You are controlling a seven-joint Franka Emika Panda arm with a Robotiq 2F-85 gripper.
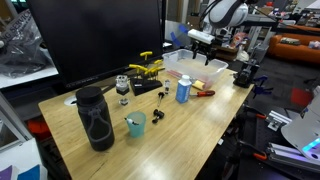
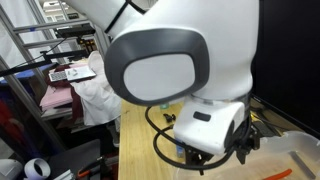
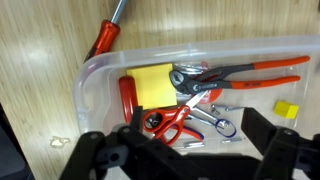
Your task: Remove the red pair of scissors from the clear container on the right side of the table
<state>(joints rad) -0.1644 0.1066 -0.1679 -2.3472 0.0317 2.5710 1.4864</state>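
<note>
The red pair of scissors (image 3: 168, 121) lies flat inside the clear container (image 3: 88, 80), with its red loop handles towards the lower left and its short blades pointing up and right. In the wrist view my gripper (image 3: 195, 138) hangs open straight above it; its dark fingers (image 3: 262, 140) stand on either side of the scissors and touch nothing. In an exterior view the gripper (image 1: 203, 40) hovers over the container (image 1: 196, 68) at the far right end of the table (image 1: 180, 125). The arm's white body fills the other exterior view and hides part of the container.
The bin also holds pliers with red-orange handles (image 3: 240, 72), a yellow note pad (image 3: 152, 82), a red marker (image 3: 127, 97), a blue-ringed tool (image 3: 222, 125) and a small yellow block (image 3: 286, 108). A red-handled screwdriver (image 3: 105, 38) lies outside. A blue-labelled bottle (image 1: 183, 90), teal cup (image 1: 135, 124) and black bottle (image 1: 95, 118) stand nearby.
</note>
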